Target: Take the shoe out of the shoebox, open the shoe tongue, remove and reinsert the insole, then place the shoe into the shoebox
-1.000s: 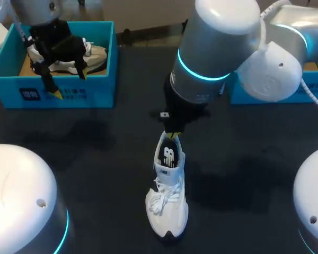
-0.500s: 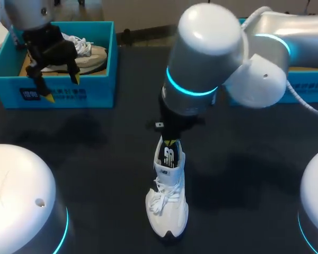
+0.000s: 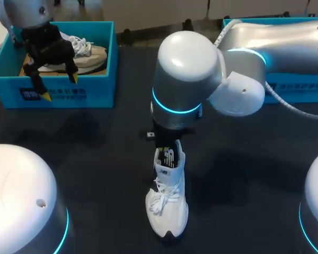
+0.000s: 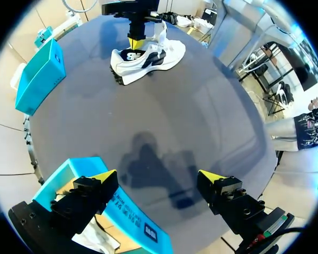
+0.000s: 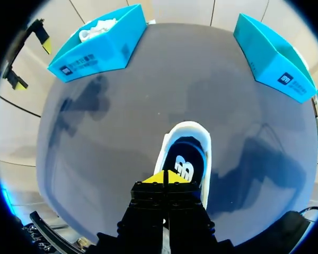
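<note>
The shoe (image 3: 168, 203), white with loose laces, stands upright on its sole near the middle of the dark tabletop (image 3: 95, 159), outside both boxes, its toe toward the robot's base and its heel toward the far side. Its dark insole (image 5: 185, 159) lies inside the opening. The right gripper (image 5: 164, 177) hangs over the heel end of the shoe with its fingers pressed together, yellow tips meeting just at the heel rim above the rear of the insole; whether anything is pinched between them cannot be made out. The left gripper (image 3: 58, 86) hovers over the near wall of the left shoebox (image 3: 114, 53), at the far left of the tabletop, fingers spread wide and grasping nothing. A second shoe (image 3: 87, 53) lies inside that box. The right shoebox (image 3: 302, 84) sits at the far right, partly hidden behind the right arm.
</note>
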### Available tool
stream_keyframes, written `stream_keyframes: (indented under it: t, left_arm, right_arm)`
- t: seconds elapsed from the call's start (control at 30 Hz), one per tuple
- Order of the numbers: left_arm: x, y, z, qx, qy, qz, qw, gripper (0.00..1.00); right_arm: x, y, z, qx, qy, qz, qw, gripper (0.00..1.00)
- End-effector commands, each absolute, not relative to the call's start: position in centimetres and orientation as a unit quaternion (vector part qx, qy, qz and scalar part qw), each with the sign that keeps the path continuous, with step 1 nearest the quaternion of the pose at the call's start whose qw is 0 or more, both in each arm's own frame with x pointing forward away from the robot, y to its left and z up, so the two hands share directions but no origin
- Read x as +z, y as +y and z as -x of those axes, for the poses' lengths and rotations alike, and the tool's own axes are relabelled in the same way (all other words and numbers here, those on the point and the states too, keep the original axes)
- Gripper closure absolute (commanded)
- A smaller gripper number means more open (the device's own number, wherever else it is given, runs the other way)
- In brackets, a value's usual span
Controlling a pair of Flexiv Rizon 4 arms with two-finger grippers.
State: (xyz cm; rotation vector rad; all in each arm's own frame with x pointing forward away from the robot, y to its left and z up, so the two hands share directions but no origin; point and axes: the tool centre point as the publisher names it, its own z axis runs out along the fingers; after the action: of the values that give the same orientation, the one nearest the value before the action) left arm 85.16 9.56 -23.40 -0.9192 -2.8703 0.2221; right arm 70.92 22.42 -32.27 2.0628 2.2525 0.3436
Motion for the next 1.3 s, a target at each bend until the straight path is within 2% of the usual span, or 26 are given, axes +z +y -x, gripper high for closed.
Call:
stream_keyframes:
  t: [0.03,0.6,0.9,1.3]
  left_arm:
    - [-23.3,9.6,-85.1,0.073,-0.948,0.304,0.060,0.00]
    - [-23.3,9.6,-85.1,0.073,-0.948,0.304,0.060,0.00]
    - [-23.3,9.6,-85.1,0.073,-0.948,0.304,0.060,0.00]
    - [-23.3,9.6,-85.1,0.073,-0.948,0.304,0.060,0.00]
  right_arm:
    - [-32.5,22.6,-71.0,0.112,0.732,-0.671,0.034,1.00]
    - [-37.6,21.4,-72.6,0.070,0.722,-0.685,0.064,1.00]
    - [-40.1,21.9,-73.0,0.065,0.723,-0.686,0.051,1.00]
    - [-35.9,21.1,-71.5,0.008,0.725,-0.681,0.103,1.00]
